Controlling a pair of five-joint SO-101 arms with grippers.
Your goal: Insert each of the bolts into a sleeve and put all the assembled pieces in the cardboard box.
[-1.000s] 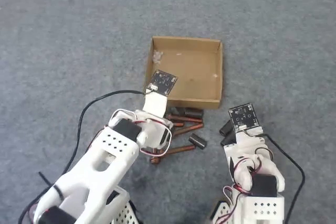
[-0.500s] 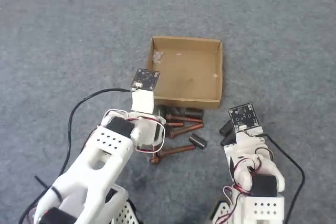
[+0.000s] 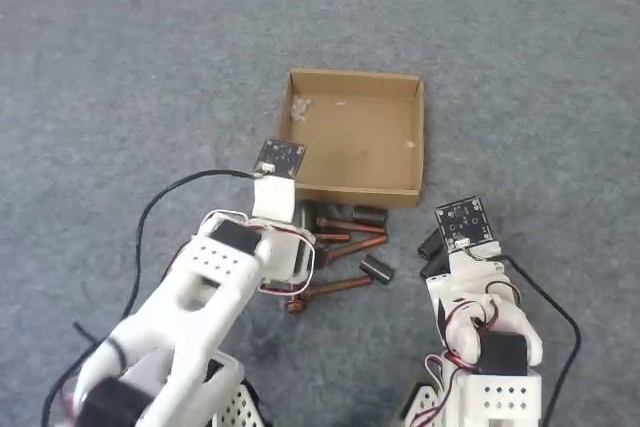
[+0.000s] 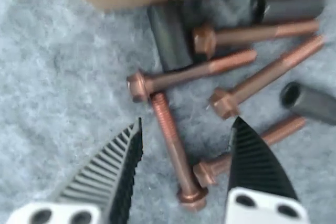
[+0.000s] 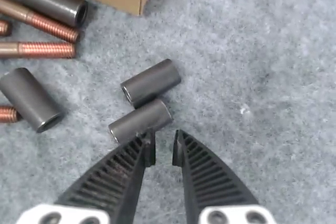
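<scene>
Cardboard box point(image 3: 360, 190): we note a few pale specks in one corner of its floor. The copper bolts point(image 4: 210, 68) and dark sleeves point(image 5: 150, 82) lie on the grey carpet point(image 3: 120, 97), just in front of the box. Left gripper point(image 4: 187, 123) is spread wide and empty above the bolts. Right gripper point(image 5: 164, 134) is open only a crack and empty, its tips just beside one sleeve.
</scene>
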